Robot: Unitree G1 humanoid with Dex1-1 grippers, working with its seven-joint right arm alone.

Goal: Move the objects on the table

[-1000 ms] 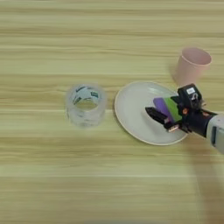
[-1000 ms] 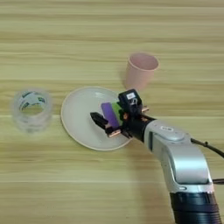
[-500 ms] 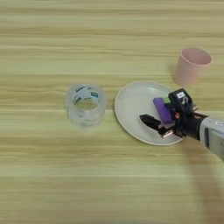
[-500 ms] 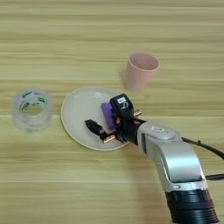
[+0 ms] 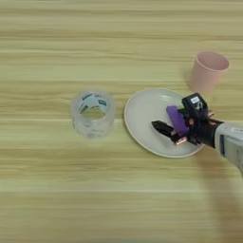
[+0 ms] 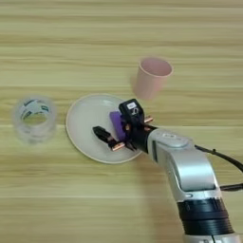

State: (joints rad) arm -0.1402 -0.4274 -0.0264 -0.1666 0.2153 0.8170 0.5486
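I have the right gripper out over the right half of the white plate, the silver forearm running back from it toward the lower right edge of the view. Its two black fingers are spread apart: one reaches out low and left over the plate's middle, the other sits higher, up by the plate's far right rim. The purple block lies between them, tilted on the plate. It is touching or very nearly touching the upper finger, and I cannot tell whether the fingers actually press on it. So the gripper stands open around the block rather than clearly clamped on it.

I see only a small sliver of the light green block, from the left eye.

The pink cup stands upright on the desk, beyond the gripper and a little to its right, just clear of the plate's rim. The clear tape roll stands on its side face well to the gripper's left, past the plate and apart from it. There is dark green print on the roll's inner core, but I cannot read it. A small white tag on top of the gripper's body carries marks I cannot make out either.
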